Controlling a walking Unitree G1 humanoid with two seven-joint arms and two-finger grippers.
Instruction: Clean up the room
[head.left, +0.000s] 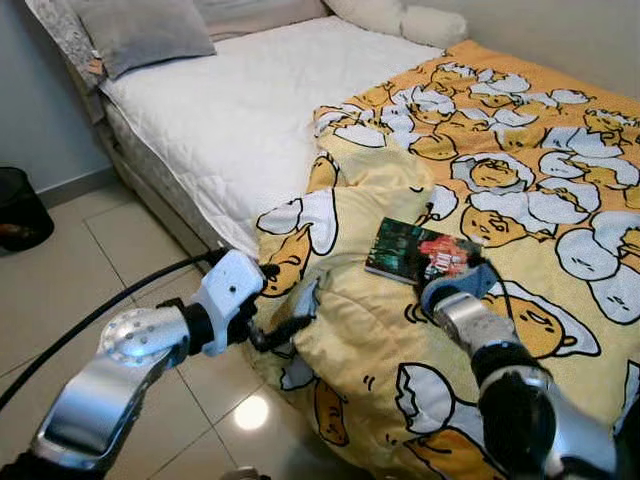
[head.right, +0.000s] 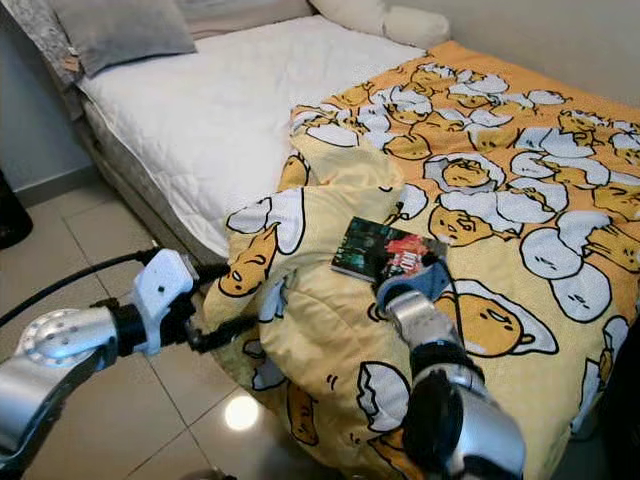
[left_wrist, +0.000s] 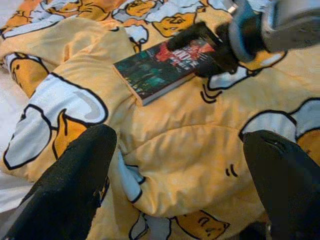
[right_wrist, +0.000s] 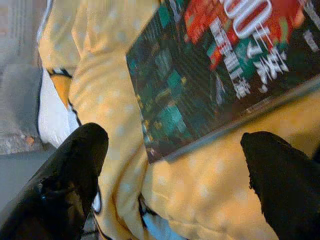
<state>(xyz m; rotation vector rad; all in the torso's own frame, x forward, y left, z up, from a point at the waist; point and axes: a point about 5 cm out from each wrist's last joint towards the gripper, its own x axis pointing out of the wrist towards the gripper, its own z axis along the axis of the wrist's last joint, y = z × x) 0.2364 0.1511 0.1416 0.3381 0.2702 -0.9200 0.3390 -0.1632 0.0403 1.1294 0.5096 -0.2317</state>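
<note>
A dark paperback book (head.left: 420, 252) with white lettering on a red patch lies flat on the yellow cartoon-print duvet (head.left: 520, 190), near the bed's edge. My right gripper (head.left: 447, 277) is at the book's near corner. In the right wrist view its fingers (right_wrist: 65, 185) are open, one on each side of the book (right_wrist: 225, 65) and not closed on it. My left gripper (head.left: 285, 330) hovers open beside the duvet's crumpled fold that hangs over the bed's side. From the left wrist view the book (left_wrist: 160, 67) and the right gripper (left_wrist: 202, 47) lie beyond its spread fingertips (left_wrist: 75, 185).
The white mattress (head.left: 230, 110) is bare at the head end, with a grey pillow (head.left: 140, 30) and white pillows (head.left: 430, 22). A black bin (head.left: 20, 210) stands on the tiled floor (head.left: 60, 290) at far left. A black cable (head.left: 100, 312) trails behind my left arm.
</note>
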